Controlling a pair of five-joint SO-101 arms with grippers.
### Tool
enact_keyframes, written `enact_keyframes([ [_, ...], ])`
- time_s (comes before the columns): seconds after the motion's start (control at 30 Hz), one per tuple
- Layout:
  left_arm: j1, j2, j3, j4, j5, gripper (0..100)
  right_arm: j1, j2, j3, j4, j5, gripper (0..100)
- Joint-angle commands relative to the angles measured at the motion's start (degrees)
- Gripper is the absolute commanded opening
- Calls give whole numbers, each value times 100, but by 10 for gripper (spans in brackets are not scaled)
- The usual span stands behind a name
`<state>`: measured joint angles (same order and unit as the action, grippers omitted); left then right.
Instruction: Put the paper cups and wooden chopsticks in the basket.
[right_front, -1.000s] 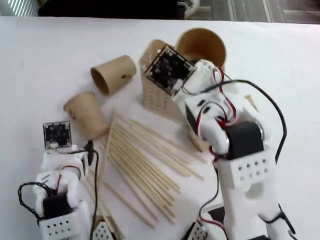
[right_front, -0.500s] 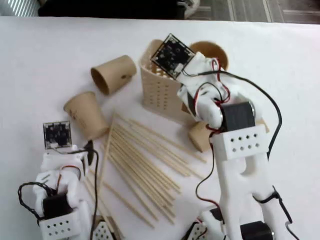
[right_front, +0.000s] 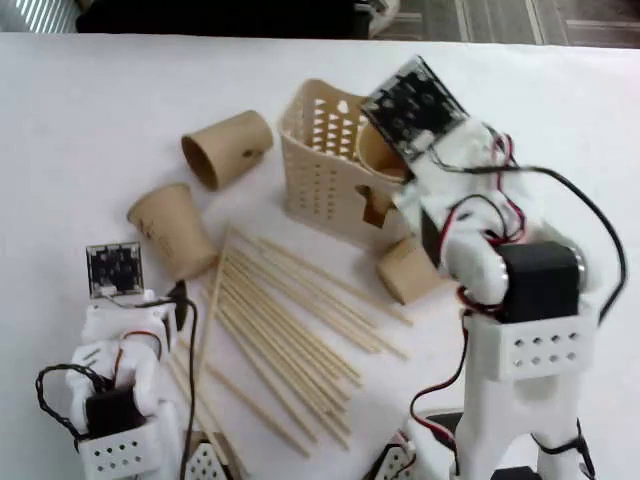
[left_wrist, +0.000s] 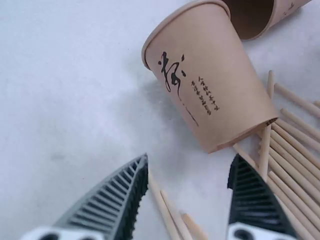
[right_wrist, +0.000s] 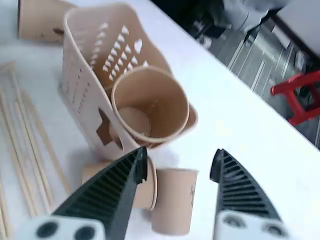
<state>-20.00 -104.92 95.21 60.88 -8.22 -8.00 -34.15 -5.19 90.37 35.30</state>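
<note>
With right pincer (right_wrist: 180, 155) wide and empty above cream perforated plastic basket (right_wrist: 82, 75):
Lower onto tan paper cup (right_wrist: 172, 205) lying just beneath, seemingly clear of basket; pinch one wall squarely.

A white bench (right_front: 80, 90) is stretching across the whole scene and is taking soft, even light. Beyond its far edge a grey tiled floor (right_wrist: 257, 57) is showing, with its joints running as pale lines. A red piece of furniture (right_wrist: 299, 92) is standing there, and a dark mass (right_wrist: 200, 15) is lying near the bench edge; I cannot identify it.
</note>
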Motion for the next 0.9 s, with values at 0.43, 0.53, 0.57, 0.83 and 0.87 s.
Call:
enact_keyframes([
  [0.43, -57, 48, -35, -114, -53, 267, 1481, 1112, 2075, -602, -53, 212],
  [0.53, -57, 48, -35, -114, -53, 267, 1534, 1684, 2084, -866, -70, 212],
  [0.57, -57, 48, -35, -105, -53, 267, 1560, 1859, 2084, -963, -149, 212],
  [0.83, -57, 48, -35, -105, -53, 267, 2044, 2563, 2084, -1974, -484, 217],
  [0.87, -57, 48, -35, -105, -53, 267, 2070, 2589, 2075, -1965, -475, 231],
])
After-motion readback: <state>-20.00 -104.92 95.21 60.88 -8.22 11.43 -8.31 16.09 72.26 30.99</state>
